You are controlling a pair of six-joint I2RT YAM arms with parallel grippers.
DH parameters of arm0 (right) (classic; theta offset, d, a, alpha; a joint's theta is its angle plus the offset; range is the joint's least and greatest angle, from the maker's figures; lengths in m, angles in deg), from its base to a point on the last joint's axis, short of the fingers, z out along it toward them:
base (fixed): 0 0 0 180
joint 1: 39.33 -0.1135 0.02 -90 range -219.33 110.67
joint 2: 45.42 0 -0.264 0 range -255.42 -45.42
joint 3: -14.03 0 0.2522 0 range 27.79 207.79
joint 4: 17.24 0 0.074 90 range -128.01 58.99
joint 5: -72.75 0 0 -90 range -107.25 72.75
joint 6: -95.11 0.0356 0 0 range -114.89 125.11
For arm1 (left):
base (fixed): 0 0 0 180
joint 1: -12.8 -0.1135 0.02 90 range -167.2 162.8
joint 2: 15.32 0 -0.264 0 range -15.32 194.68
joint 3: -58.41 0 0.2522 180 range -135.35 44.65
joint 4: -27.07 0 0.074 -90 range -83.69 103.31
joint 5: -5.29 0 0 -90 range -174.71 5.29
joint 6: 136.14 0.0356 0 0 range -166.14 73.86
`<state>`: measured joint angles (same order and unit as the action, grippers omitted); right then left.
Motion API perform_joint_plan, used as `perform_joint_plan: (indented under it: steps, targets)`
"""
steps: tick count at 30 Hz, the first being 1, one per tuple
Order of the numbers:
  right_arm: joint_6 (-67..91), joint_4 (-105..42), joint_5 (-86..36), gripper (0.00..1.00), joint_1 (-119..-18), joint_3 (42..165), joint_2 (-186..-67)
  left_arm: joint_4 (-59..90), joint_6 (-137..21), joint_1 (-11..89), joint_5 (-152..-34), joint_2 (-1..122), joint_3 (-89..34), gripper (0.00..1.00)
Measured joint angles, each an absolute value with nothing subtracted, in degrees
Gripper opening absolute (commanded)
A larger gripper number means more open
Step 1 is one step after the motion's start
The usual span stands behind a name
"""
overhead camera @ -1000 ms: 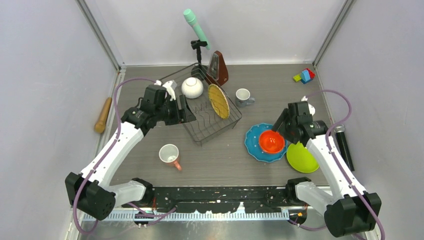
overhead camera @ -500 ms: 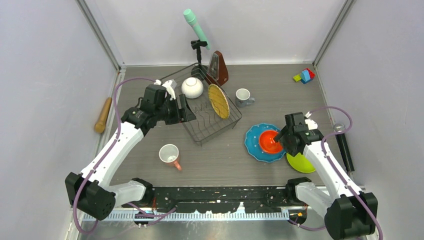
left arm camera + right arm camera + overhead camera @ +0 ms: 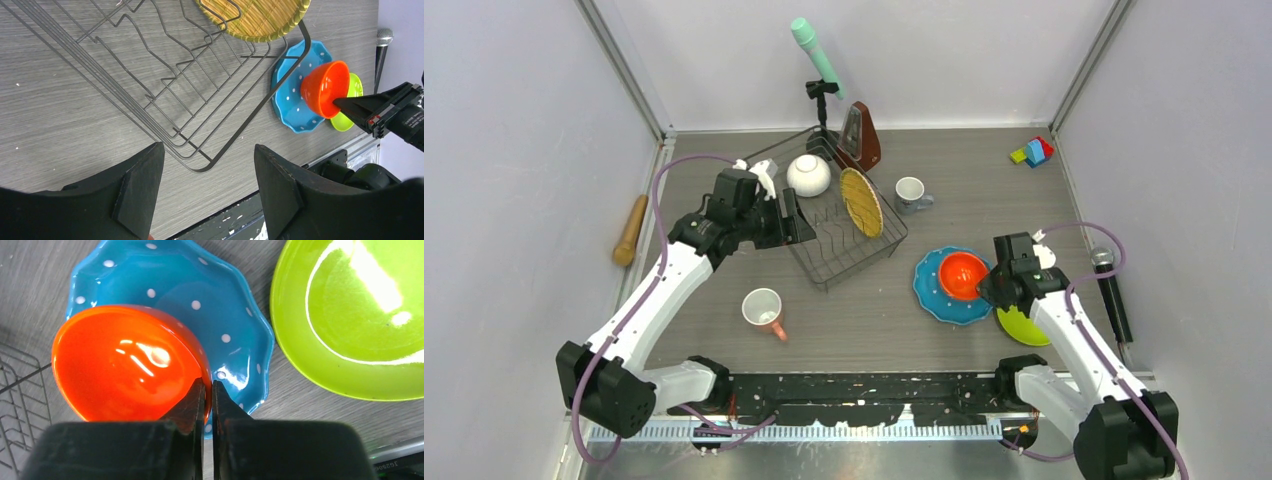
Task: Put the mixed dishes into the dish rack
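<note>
Right of centre in the overhead view, the right gripper (image 3: 207, 390) is pinched tight on the near rim of the orange bowl (image 3: 125, 370), with a finger on each side of the wall. The bowl sits tipped over the blue white-dotted plate (image 3: 200, 285), and the lime green plate (image 3: 360, 315) lies just beside it. The dish rack (image 3: 839, 250) waits upper centre, holding the yellow woven-pattern plate (image 3: 861, 201) and the white bowl (image 3: 808, 175). The left gripper (image 3: 208, 147) hangs at the rack's left edge, jaws well apart and empty. The smart play is to lift straight up so the blue plate isn't dragged. A rim pinch lets a bowl swing, so the wrist should stay steady, aiming for the bare wires at the rack's near corner.
</note>
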<state>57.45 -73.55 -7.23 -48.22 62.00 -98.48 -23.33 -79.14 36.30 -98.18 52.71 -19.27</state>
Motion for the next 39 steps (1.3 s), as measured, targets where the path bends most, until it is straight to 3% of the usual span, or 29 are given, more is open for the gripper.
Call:
perform_joint_plan:
  steps: [4, 9, 13, 19, 23, 31, 39]
  targets:
    - [54.72, -74.97, -7.6, 0.0, -48.22, 65.44, -97.65, -23.07, -79.25, 36.3, -98.73, 52.8, -19.27, 0.75]
    - [48.16, -73.24, -12.6, 0.0, -48.22, 73.17, -94.41, -20.54, -80.99, 36.3, -102.9, 53.96, -19.27, 0.93]
    - [45.97, -64.96, -23.53, 0.0, -48.22, 76.15, -92.23, -15.84, -83.81, 36.37, -108.15, 55.38, -19.27, 0.93]
    - [51.79, -43.65, -42.46, 0.0, -48.28, 75.47, -99.05, -6.85, -88.23, 37.57, -112.91, 55.71, -19.36, 0.89]
    - [56.9, -30.78, -50.83, 0.0, -49.11, 74.62, -105.71, -0.23, -91.0, 39.54, -114.99, 55.71, -19.42, 0.98]
    - [57.8, -25.14, -55.9, 0.0, -53.11, 74.99, -109.23, 6.81, -93.12, 43.19, -116.06, 57.35, -22.11, 0.99]
    - [57.86, -24.57, -56.21, 0.0, -53.51, 75.16, -109.8, 8.77, -92.14, 45.07, -115.8, 57.91, -22.55, 0.93]
